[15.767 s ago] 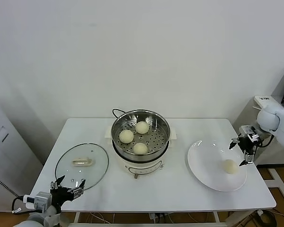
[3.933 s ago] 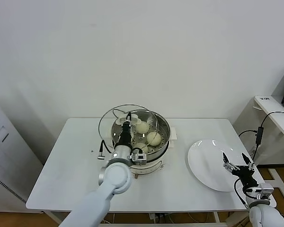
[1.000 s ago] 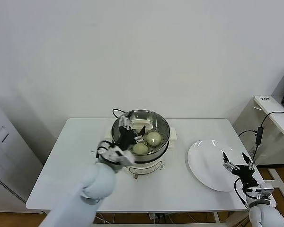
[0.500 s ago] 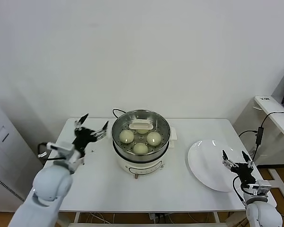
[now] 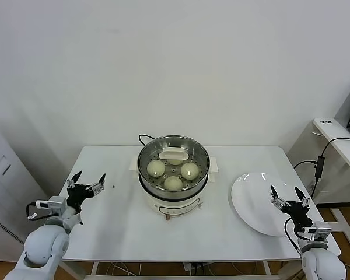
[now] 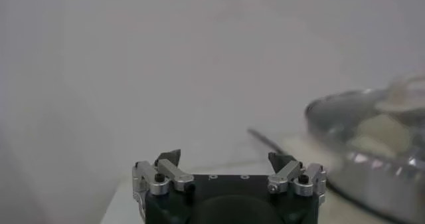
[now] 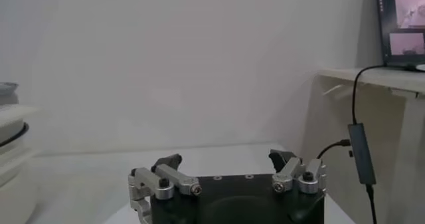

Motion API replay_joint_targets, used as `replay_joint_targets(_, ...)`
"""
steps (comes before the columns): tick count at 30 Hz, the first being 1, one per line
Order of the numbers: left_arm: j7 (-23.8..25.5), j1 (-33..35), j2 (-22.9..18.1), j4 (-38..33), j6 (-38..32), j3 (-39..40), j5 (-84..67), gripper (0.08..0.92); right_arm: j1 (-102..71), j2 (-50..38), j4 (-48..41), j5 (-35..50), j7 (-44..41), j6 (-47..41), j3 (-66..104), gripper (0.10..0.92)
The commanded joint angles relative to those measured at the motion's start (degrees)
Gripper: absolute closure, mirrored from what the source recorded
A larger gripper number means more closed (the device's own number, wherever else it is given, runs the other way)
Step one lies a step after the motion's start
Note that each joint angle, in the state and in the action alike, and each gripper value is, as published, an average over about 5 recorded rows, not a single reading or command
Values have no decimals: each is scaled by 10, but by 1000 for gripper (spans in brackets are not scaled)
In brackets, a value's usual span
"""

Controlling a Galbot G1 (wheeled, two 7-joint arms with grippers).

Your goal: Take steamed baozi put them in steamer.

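Observation:
The steamer [image 5: 170, 199], a shiny steel pot on a white base, stands mid-table. Several cream-white baozi [image 5: 156, 168] lie inside on the perforated tray, one partly hidden under the cream handle [image 5: 174, 154] of the glass lid that sits on the pot. My left gripper [image 5: 86, 182] hangs open and empty over the table's left edge, well away from the steamer. In the left wrist view the left gripper [image 6: 224, 159] points towards the wall, with the blurred steamer [image 6: 372, 145] off to the right. My right gripper [image 5: 290, 198] is open and empty by the plate's right edge; the right wrist view shows the right gripper [image 7: 226, 159] holding nothing.
A bare white plate [image 5: 254, 201] lies right of the steamer. A black cord [image 5: 144, 138] runs behind the pot. A side desk [image 5: 338, 131] with a laptop [image 7: 402, 19] and a hanging cable [image 7: 358, 145] stands beyond the table's right end.
My left arm has drawn back from the steamer to the table's left edge, leaving the lid on the pot. The right gripper has barely shifted.

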Motion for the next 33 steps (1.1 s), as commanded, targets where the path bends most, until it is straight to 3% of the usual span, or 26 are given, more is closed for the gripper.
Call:
replay_joint_targets(1,-1,28,-2,53,-20,-19,-27,177,-3,1,1,-1,3,-1,-12,203)
replay_joint_targets(33,7,32,-10,23,1,-17,-42,177,3,11,-8,-23,4,3,-14,203)
